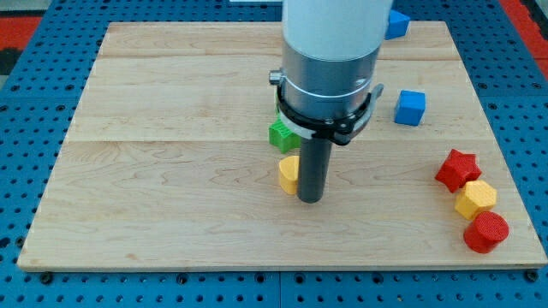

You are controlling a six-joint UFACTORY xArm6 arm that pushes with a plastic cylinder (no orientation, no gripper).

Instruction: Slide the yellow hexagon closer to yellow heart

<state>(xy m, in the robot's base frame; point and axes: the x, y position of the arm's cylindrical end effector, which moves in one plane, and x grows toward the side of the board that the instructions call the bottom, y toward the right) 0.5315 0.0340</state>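
My tip rests on the wooden board near its middle, touching the right side of a yellow block (partly hidden by the rod, so its shape is unclear). Just above that block, a green block peeks out from under the arm. At the view's right, a red star, a yellow hexagon and a red cylinder sit in a close diagonal line. A blue cube lies above them, another blue block at the top edge.

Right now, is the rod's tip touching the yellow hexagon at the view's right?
No: my tip is mid-board beside the yellow heart, far from the yellow hexagon between the two red blocks.
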